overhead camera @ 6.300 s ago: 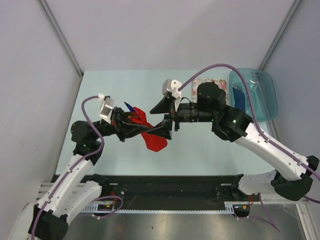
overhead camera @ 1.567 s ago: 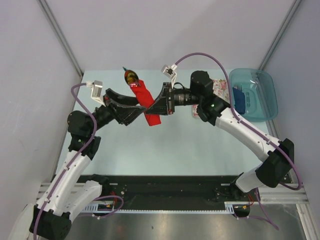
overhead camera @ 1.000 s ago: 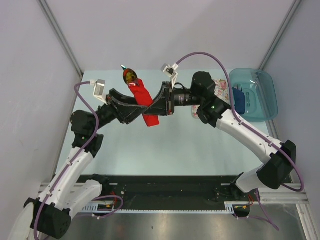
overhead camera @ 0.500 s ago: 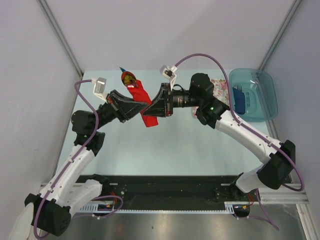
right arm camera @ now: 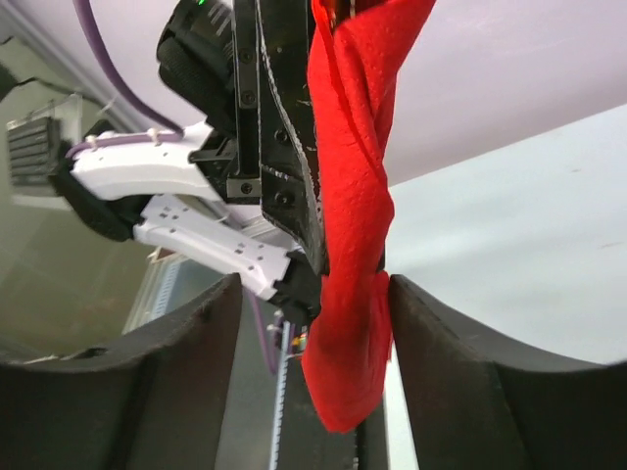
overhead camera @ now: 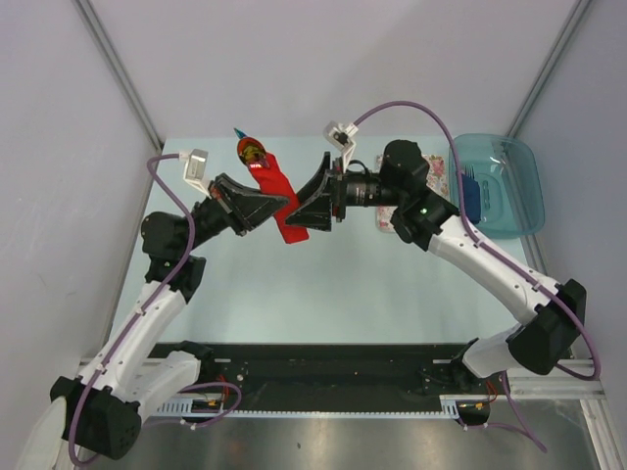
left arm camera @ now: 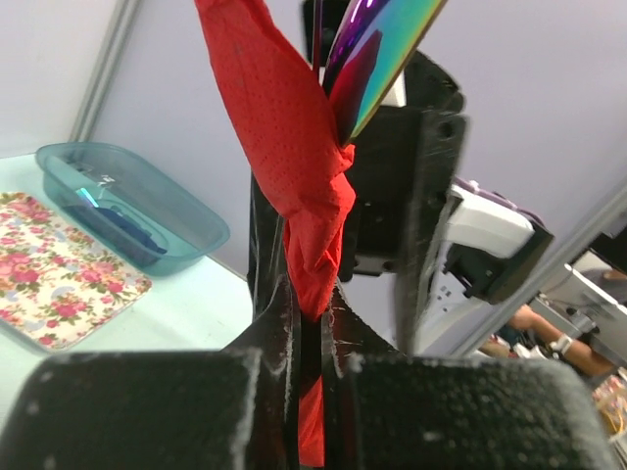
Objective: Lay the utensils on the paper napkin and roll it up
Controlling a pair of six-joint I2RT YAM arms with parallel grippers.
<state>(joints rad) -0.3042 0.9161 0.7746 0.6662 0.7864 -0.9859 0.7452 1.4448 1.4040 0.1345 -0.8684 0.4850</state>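
Observation:
The red paper napkin (overhead camera: 275, 188) is twisted into a roll and held up above the table. The utensils (overhead camera: 252, 150) poke out of its far end. In the left wrist view a shiny rainbow-tinted utensil head (left arm camera: 378, 47) shows above the red roll (left arm camera: 294, 166). My left gripper (overhead camera: 281, 204) is shut on the roll's lower part, the paper pinched between its jaws (left arm camera: 312, 328). My right gripper (overhead camera: 301, 210) faces it from the right and stands open. Its fingers (right arm camera: 186, 377) straddle the roll's lower end (right arm camera: 351, 294), with a gap on the left side.
A teal bin (overhead camera: 520, 211) stands at the back right with blue cutlery (overhead camera: 468, 196) inside. A white floral-print napkin (overhead camera: 437, 177) lies beside it, partly under my right arm. In the left wrist view the bin (left arm camera: 59, 162) and floral napkin (left arm camera: 59, 286) show at left.
My left gripper has shut on the red roll. My right gripper has opened and let go of it, shifting slightly right. The roll has stayed raised between them.

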